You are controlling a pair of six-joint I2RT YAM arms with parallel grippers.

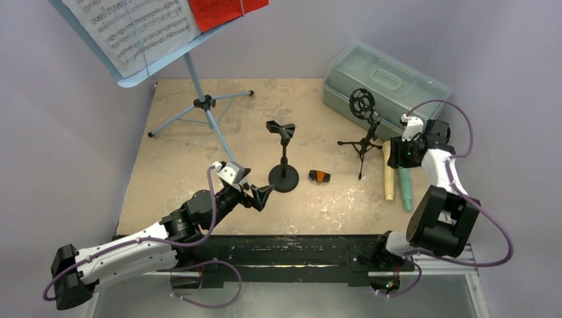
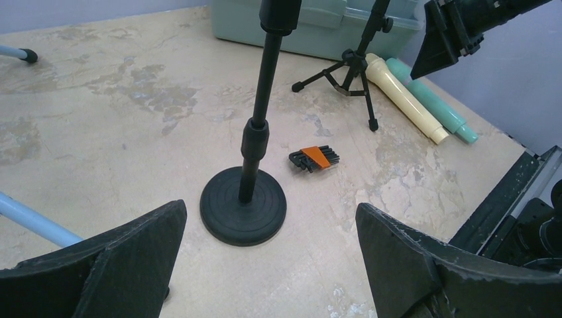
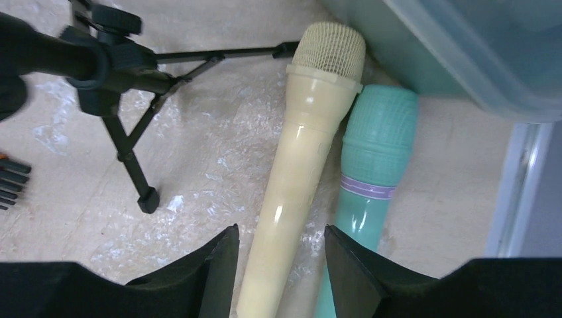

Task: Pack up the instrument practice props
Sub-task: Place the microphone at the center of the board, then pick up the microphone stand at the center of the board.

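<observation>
The pale-blue sheet-music rack (image 1: 126, 73) stands on tripod legs (image 1: 204, 104) at the far left and carries white pages (image 1: 132, 26) and a red page (image 1: 222, 10). A black round-base mic holder (image 1: 283, 175) stands mid-table. My left gripper (image 1: 258, 187) is open and empty just near-left of its base (image 2: 244, 205). A black tripod mic holder (image 1: 362, 129) stands to the right. The cream microphone (image 3: 298, 165) and teal microphone (image 3: 371, 159) lie side by side. My right gripper (image 3: 278, 265) is open just above them, its jaws on either side of the cream one's handle.
A translucent grey-green case (image 1: 384, 79) sits closed at the far right, just beyond the microphones' heads. A small black-and-orange hex key set (image 1: 319, 175) lies between the two holders. Walls close in on the left, back and right.
</observation>
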